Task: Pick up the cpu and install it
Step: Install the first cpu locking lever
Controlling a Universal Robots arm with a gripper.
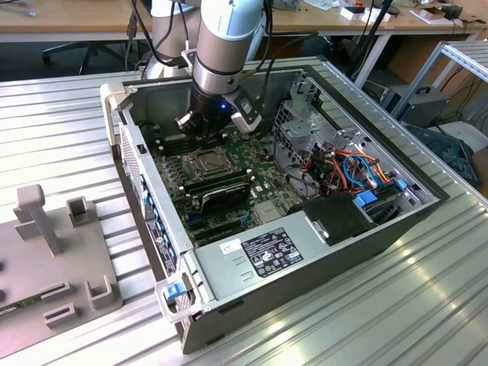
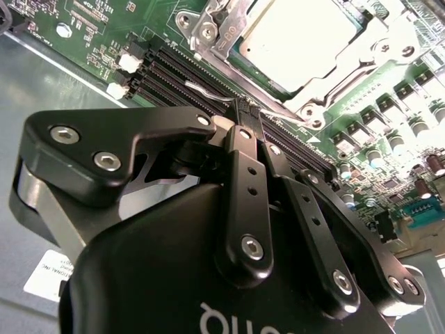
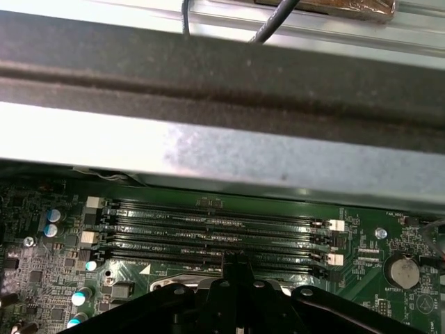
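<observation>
Cpu (image 2: 299, 35), flat dull-silver sq., prob. seated in metal frame (image 2: 221, 31).

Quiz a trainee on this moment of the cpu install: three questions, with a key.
1. True or false: the cpu sits in its socket, not in the hand.
2. The hand's tips are nearest to: A the memory slots; B the power supply; C the drive cables.
3. Fill in: in the exterior view, the grey fixture block lies to the view's ____ of the computer case.
Key: 1 true; 2 A; 3 left.
</observation>
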